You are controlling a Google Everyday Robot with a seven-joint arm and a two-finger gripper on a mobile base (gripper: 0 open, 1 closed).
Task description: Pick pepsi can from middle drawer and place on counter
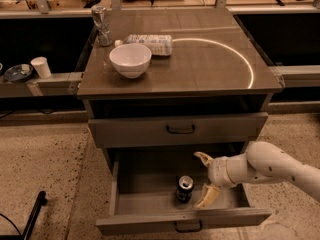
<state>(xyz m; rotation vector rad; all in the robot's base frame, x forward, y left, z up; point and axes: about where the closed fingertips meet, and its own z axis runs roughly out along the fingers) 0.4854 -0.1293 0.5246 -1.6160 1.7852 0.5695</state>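
The pepsi can (184, 188) stands upright in the open middle drawer (145, 181), near its front wall, silver top showing. My gripper (205, 180) is open inside the drawer, just right of the can, one finger (203, 158) above and behind, the other (208, 196) low beside the can. It does not touch the can. The white arm (270, 168) reaches in from the right. The counter (200, 64) above carries a bright curved arc marking.
On the counter stand a white bowl (130, 60), a clear plastic bottle (147, 43) lying on its side, and a glass (102, 24) at the back left. The upper drawer (180, 129) is closed. A white cup (41, 67) sits on the left bench.
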